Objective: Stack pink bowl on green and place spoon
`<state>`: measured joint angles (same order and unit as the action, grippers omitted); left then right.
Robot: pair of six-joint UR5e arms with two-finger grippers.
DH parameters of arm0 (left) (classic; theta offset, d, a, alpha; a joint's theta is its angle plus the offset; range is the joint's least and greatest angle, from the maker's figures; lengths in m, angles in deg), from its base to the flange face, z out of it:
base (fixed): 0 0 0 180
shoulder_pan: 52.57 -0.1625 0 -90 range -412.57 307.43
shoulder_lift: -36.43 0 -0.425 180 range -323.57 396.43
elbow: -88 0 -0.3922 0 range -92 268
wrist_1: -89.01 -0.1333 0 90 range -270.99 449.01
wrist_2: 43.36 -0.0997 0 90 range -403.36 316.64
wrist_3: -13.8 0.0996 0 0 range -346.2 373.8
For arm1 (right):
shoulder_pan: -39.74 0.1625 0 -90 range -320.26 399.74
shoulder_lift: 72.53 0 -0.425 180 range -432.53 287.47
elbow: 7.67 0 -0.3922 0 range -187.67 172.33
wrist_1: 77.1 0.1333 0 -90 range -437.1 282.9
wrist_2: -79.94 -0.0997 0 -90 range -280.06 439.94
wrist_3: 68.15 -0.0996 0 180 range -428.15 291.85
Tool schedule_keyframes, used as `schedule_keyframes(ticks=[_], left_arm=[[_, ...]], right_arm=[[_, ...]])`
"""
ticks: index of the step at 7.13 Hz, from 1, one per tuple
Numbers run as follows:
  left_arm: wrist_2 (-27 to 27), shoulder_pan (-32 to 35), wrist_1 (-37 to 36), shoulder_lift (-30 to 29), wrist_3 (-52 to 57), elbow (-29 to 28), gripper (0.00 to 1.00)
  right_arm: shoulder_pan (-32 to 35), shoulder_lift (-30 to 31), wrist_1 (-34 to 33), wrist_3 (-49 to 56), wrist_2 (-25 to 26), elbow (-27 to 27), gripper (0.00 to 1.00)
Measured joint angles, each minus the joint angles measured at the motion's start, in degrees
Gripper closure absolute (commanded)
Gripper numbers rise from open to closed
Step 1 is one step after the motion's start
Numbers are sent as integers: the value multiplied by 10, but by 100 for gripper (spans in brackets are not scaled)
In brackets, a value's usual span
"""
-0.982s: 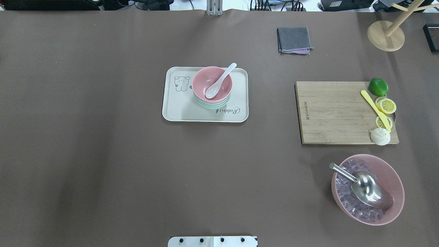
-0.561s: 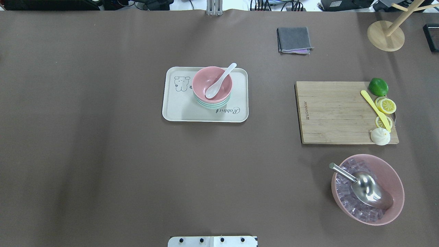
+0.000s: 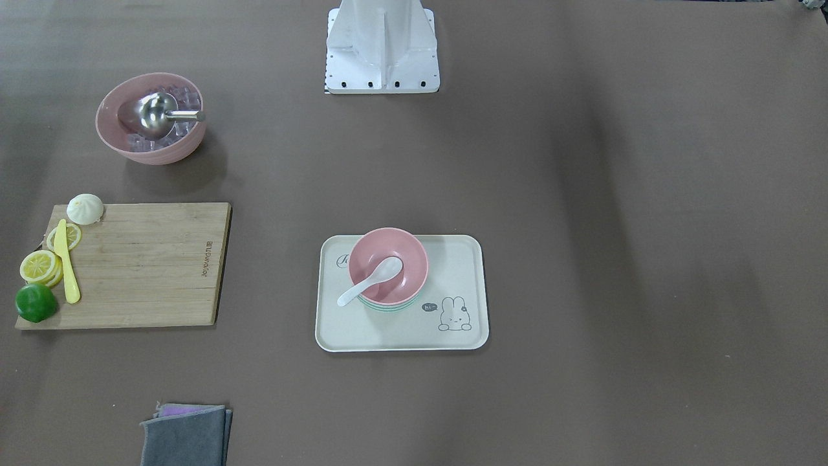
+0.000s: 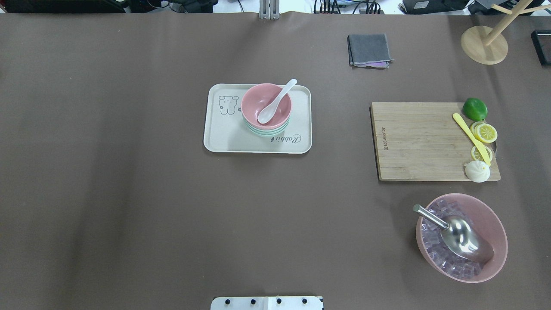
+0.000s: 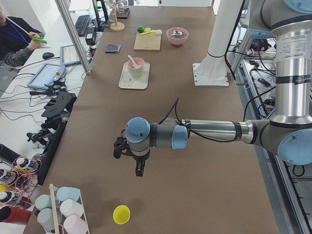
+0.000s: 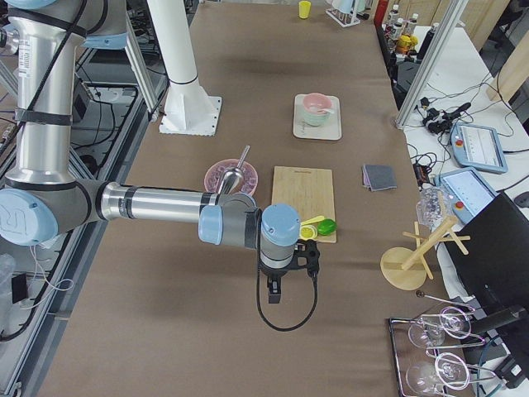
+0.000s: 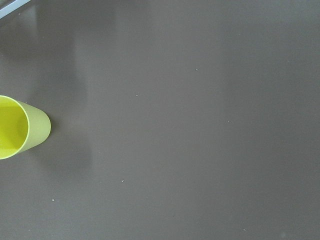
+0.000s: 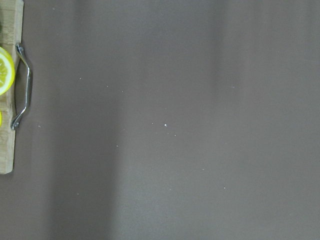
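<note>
A small pink bowl (image 4: 275,91) sits stacked on green bowls (image 4: 267,131) on a cream tray (image 4: 224,137) at the table's middle. A white spoon (image 4: 275,102) lies in the pink bowl, handle over its far rim. The stack also shows in the front-facing view (image 3: 411,255). My left gripper (image 5: 139,170) hangs far off near the table's left end. My right gripper (image 6: 275,294) hangs near the right end, past the cutting board. Both show only in the side views, so I cannot tell whether they are open or shut.
A wooden cutting board (image 4: 417,142) with lime, lemon slices, a yellow knife and a bun lies on the right. A large pink bowl (image 4: 495,224) holds ice and a metal scoop. A grey cloth (image 4: 369,50) and wooden stand (image 4: 484,45) sit far right. A yellow cup (image 7: 30,127) stands below the left wrist.
</note>
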<state>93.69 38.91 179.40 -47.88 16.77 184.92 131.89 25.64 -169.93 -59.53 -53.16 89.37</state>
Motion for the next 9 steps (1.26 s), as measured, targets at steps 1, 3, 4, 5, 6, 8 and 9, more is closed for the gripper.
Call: schedule_keyframes(ticks=[1,3,4,5,6,8,9], left_arm=[[-1,0,0,0,0,0,2],[-3,-1,-1,-1,-1,0,2],[-4,-1,-1,0,-1,0,2],[-4,-1,-1,0,-1,0,2],[-4,-1,-1,0,-1,0,2],[-4,-1,-1,0,-1,0,2],[-4,-1,-1,1,-1,0,2]], right_arm=[[0,0,0,0,0,-3,0],[0,0,-1,-1,-1,-5,0],[0,0,-1,-1,-1,-6,0],[0,0,-1,-1,-1,-8,0],[0,0,-1,-1,-1,-11,0],[0,0,-1,-1,-1,-14,0],[0,0,-1,-1,-1,-15,0]])
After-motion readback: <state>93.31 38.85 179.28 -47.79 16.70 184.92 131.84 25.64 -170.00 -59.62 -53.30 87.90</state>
